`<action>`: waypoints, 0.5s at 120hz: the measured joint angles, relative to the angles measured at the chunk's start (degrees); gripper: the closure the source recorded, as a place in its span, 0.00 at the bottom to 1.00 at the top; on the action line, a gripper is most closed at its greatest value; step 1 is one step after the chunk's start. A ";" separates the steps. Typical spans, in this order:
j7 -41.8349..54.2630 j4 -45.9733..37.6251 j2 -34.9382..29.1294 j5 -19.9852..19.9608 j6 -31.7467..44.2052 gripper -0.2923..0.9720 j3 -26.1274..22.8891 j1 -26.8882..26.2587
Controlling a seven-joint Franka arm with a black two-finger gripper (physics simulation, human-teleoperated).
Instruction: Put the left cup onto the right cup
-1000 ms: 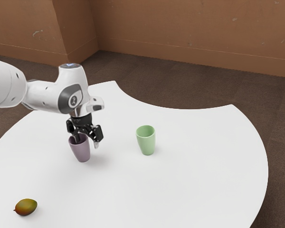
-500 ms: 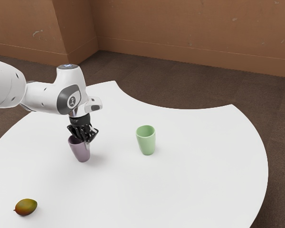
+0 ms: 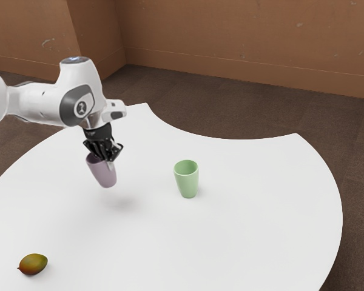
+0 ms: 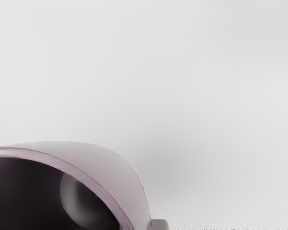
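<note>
1. The bench [image 3: 249,236] is a plain white top with a curved edge. A soft shadow lies on it under the purple cup [image 3: 102,172].
2. Around it runs a dark brown floor [image 3: 230,103], backed by brown walls [image 3: 242,30].
3. The pincer [image 3: 103,151] grips the purple cup by its rim. The cup hangs slightly tilted, clear of the bench.
4. The green cup [image 3: 186,178] stands upright on the bench, well apart from the purple one, toward the exterior view's right.
5. A mango [image 3: 33,263] lies near the bench's front edge at the exterior view's left, far from both cups.
</note>
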 joint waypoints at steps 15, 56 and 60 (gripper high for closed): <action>-0.09 4.46 -1.70 0.62 -3.77 0.85 -2.63 -0.95; 0.14 23.35 3.46 2.32 -17.05 0.85 -11.31 -1.42; 0.24 25.00 4.63 2.40 -17.76 0.85 -11.76 -1.36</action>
